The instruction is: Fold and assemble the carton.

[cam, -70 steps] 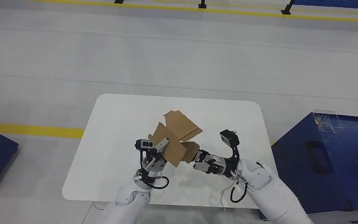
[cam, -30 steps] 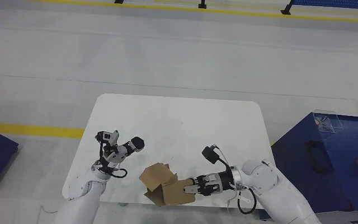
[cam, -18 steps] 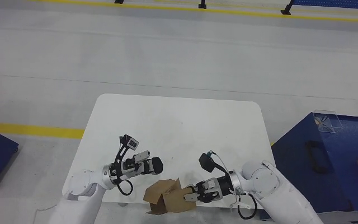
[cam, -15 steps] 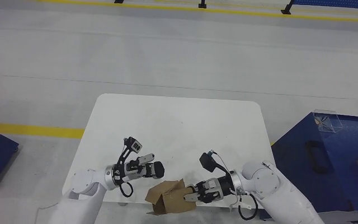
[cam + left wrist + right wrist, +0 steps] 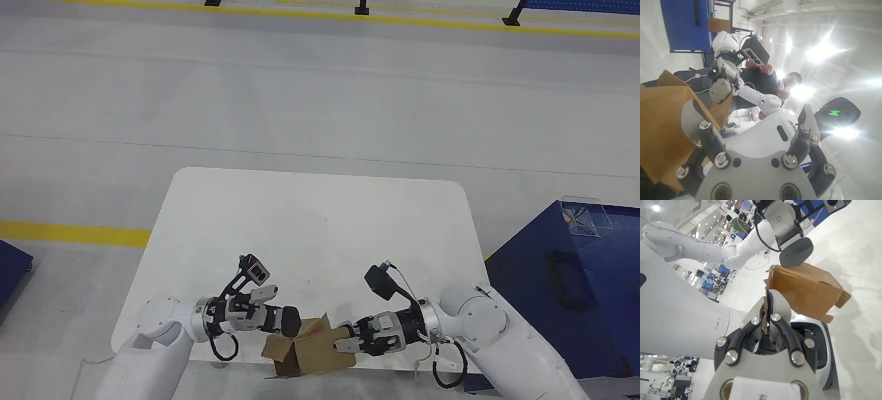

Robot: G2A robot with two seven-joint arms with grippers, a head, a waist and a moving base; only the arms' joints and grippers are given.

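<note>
The brown carton (image 5: 305,350) hangs partly folded over the table's front edge, its flaps sticking out. My right gripper (image 5: 342,343) is shut on the edge of one flap, and the cardboard shows pinched between its fingers (image 5: 772,302) in the right wrist view. My left gripper (image 5: 288,321) is at the carton's other side, open, fingers spread wide (image 5: 751,113). One of its dark pads (image 5: 796,255) rests on the carton (image 5: 806,291) near its top corner. In the left wrist view the carton (image 5: 660,123) lies beside one finger, with the right gripper (image 5: 726,96) on the flap behind it.
The white table (image 5: 300,210) stretches away behind the carton. A blue bin (image 5: 570,290) stands off the table's right side. Grey floor with a yellow line (image 5: 70,234) surrounds the table.
The right gripper carried the carton from mid-table to the front edge. The left gripper let go, swung out to the left, then came back against the carton's side.
</note>
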